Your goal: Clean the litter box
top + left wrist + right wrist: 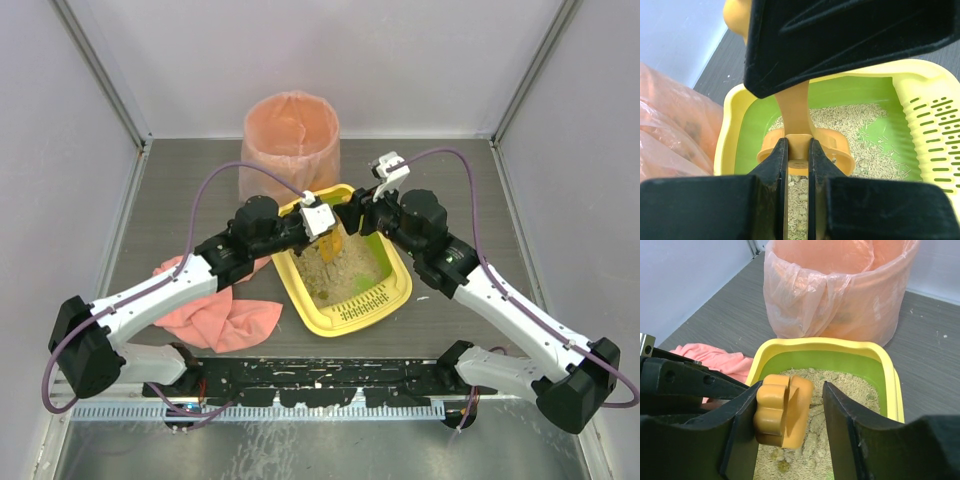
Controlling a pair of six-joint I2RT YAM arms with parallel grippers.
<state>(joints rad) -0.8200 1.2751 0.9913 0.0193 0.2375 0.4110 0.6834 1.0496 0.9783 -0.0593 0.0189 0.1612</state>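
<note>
1. box (300, 290): sits mid-table between the two arms. its long axis runs far to near, with the grate (362, 308) at the near end and the far end just beside the bin (291, 140). litter (840, 385) covers most of the green floor.
2. left gripper (798, 146): jaws closed tight on the neck of the scoop (782, 412), where the handle meets the head. nothing else is held.
3. right gripper (792, 390): jaws wide, holding nothing. its fingers stand either side of the scoop's paw-shaped handle end. one finger is at or very near the end and the other is clearly apart from it.
4. scoop: stands steeply over the far half of the box, head down at the litter and handle end up. whether the head carries any load cannot be told.
5. governing relation: the scoop's long axis runs up from the left grip into the gap of the right jaws, so both grippers sit on one line along the handle. the bin lies straight beyond the far rim. both are close to the bin, and only the left has a grip.
6. judgement: scooping is in hand and the litter is not yet cleared. the next move needs either the right jaws closing on the handle end or a lift toward the bin.
7. risk: tilting the head in transit could spill onto the table or the cloth (215, 315).
</note>
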